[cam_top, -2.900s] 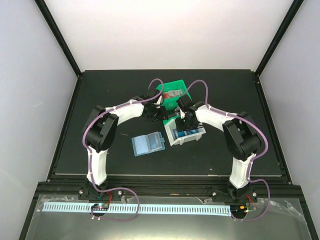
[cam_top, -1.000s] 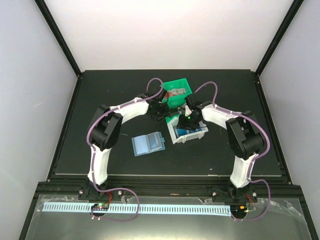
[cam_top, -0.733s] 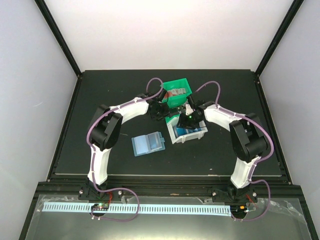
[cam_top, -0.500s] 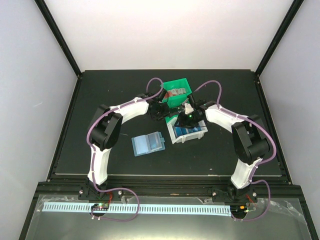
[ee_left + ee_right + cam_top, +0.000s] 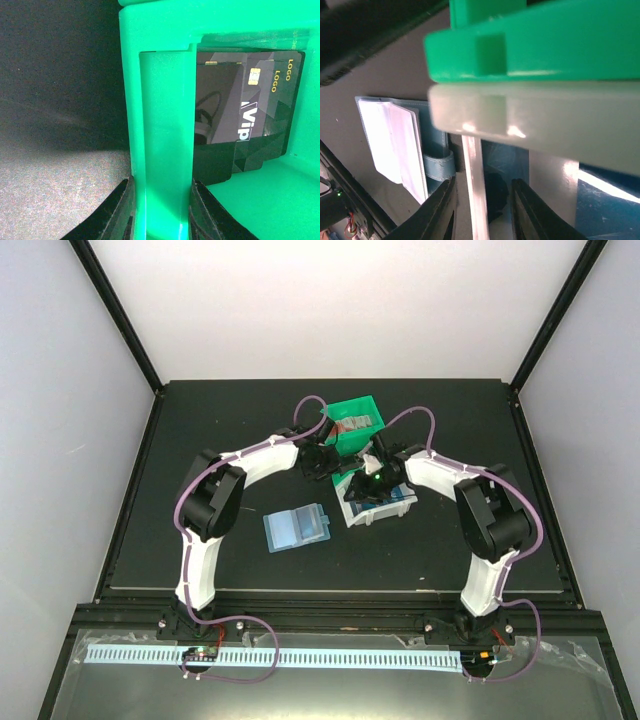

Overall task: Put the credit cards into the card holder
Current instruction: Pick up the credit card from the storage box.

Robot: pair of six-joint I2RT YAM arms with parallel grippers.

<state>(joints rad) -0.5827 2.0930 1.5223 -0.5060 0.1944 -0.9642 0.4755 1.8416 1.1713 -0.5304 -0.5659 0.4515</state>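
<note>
The teal card holder point(image 5: 297, 528) lies open on the black mat, its clear sleeves up; the right wrist view shows it point(image 5: 395, 145) with its tab. Dark credit cards point(image 5: 240, 110) lie in the green bin point(image 5: 350, 404), and blue cards point(image 5: 392, 502) lie in the white bin point(image 5: 380, 518). My left gripper point(image 5: 318, 462) is shut on the green bin's side wall point(image 5: 162, 125). My right gripper point(image 5: 362, 486) is at the white bin's left end. Its jaws straddle a thin white wall point(image 5: 475, 200) of that bin, with a gap on either side of the wall.
The green bin point(image 5: 545, 45) and the white bin point(image 5: 545, 135) sit edge to edge at the mat's middle back. White walls and black frame posts enclose the mat on three sides.
My right gripper has slid down-left along the white bin to its left end, and its jaws have narrowed. The left gripper still clamps the green bin in the same place.
</note>
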